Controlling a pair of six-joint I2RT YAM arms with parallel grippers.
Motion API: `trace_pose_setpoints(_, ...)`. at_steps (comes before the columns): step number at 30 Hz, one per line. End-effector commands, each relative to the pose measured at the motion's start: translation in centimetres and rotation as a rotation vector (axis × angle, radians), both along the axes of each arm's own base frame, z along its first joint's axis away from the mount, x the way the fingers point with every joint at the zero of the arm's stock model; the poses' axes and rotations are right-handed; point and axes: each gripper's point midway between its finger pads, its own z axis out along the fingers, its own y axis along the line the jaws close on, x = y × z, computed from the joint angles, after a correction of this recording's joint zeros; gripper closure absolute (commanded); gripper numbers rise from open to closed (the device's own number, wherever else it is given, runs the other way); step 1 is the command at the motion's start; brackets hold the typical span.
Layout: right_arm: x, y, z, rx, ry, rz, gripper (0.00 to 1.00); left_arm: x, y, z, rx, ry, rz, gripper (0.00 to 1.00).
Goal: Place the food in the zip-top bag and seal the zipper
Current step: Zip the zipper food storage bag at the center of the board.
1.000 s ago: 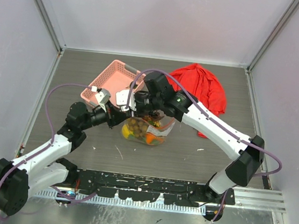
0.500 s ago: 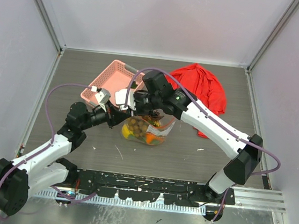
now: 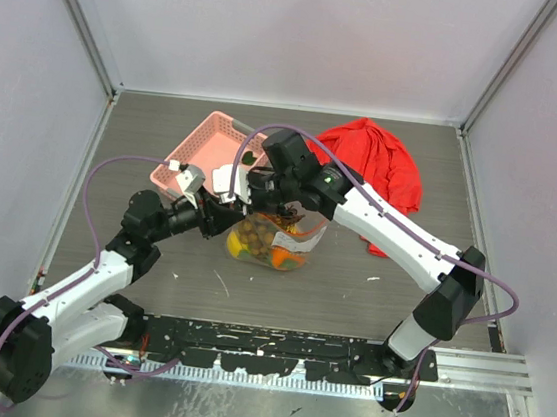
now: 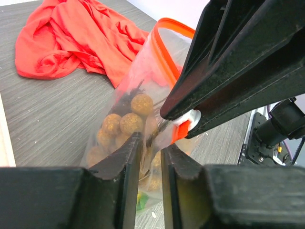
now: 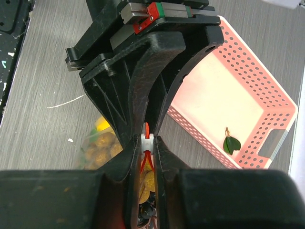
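Observation:
The zip-top bag (image 3: pixel 275 240) stands on the table and holds the golden-brown berries (image 4: pixel 125 122), an orange (image 3: pixel 284 258) and a yellow fruit (image 3: pixel 237 250). My left gripper (image 4: pixel 150 153) is opening around the clear plastic at the bag's near end, just below the zipper (image 4: pixel 165 53). My right gripper (image 5: pixel 147 143) is shut on the white slider (image 5: pixel 147 139) of the zipper (image 5: pixel 147 161), nose to nose with the left gripper's black body (image 5: pixel 138 57). In the top view both grippers, left (image 3: pixel 228 215) and right (image 3: pixel 252 197), meet at the bag's left top corner.
The pink basket (image 3: pixel 208 147) lies just behind the grippers, with only a green leaf (image 5: pixel 232 143) in it. The red cloth (image 3: pixel 378 170) lies at the back right, behind the right arm. Small white scraps dot the table in front of the bag.
My right gripper has closed on the white slider of the zipper. The left arm and the bag have hardly moved.

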Motion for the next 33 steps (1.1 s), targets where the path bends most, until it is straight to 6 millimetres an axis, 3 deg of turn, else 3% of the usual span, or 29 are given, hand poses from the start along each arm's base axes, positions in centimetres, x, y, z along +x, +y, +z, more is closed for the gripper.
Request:
trace_pose_setpoints(1, 0.1, 0.4, 3.3, 0.064, -0.019, -0.008, 0.99, -0.5, -0.4, 3.1, -0.045, -0.132, -0.037, 0.71)
trace_pose_setpoints(4, -0.3, 0.3, 3.5, 0.064, -0.005, 0.000, 0.99, -0.8, -0.6, 3.7, -0.052, -0.158, -0.056, 0.65)
trace_pose_setpoints(9, -0.6, 0.2, 3.0, 0.047, 0.029, -0.003, 0.99, -0.9, -1.0, 4.7, -0.053, -0.194, -0.081, 0.64)
trace_pose_setpoints(12, -0.7, 0.3, 2.7, 0.042, 0.046, -0.003, 0.99, -0.7, -1.2, 4.7, -0.045, -0.203, -0.087, 0.70)
trace_pose_setpoints(20, -0.7, 0.4, 2.2, 0.034, 0.078, -0.016, 0.99, -0.6, -1.7, 4.8, -0.048, -0.190, -0.097, 1.00)
trace_pose_setpoints(33, 1.2, -3.6, 1.8, -0.031, 0.037, -0.191, 0.99, 0.3, -0.2, 4.5, -0.106, -0.161, 0.037, 1.00)
